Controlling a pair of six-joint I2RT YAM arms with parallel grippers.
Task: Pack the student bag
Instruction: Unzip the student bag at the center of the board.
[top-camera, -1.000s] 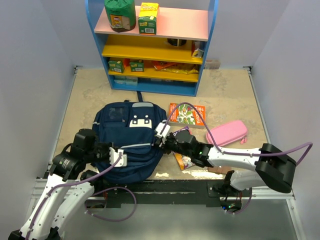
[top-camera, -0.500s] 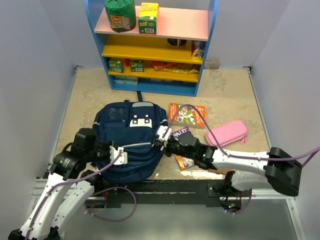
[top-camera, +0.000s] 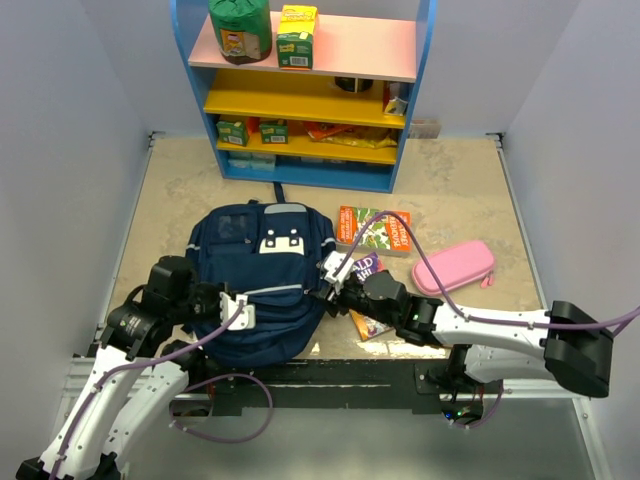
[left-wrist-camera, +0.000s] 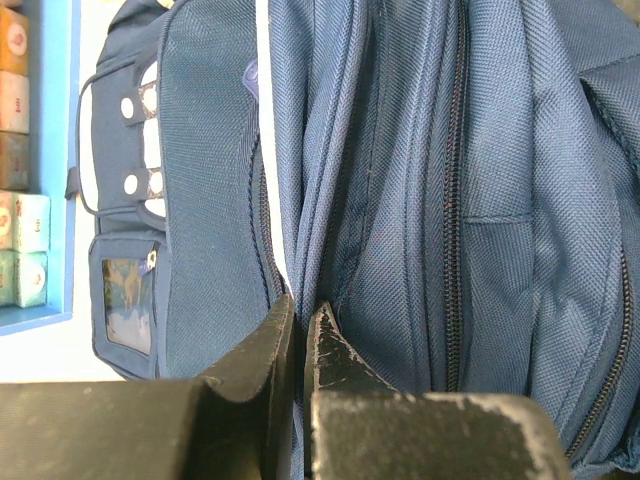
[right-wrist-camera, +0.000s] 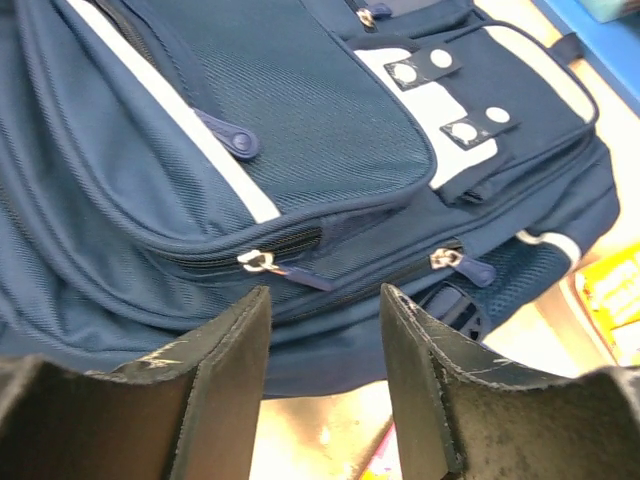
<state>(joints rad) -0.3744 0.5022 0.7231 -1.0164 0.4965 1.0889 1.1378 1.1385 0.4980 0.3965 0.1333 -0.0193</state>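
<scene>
A pink pencil case (top-camera: 453, 266) lies near an orange book (top-camera: 375, 231), before a colourful shelf (top-camera: 365, 45).

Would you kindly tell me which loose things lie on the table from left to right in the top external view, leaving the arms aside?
student bag → orange book → pink pencil case. The small books near the right arm overlap it, so they are left out.

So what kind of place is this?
Probably a robot test booth dressed like a classroom corner: a blue-framed shelf unit with pink and yellow boards, a navy blue fabric backpack, a pink zipped pencil case.
</scene>
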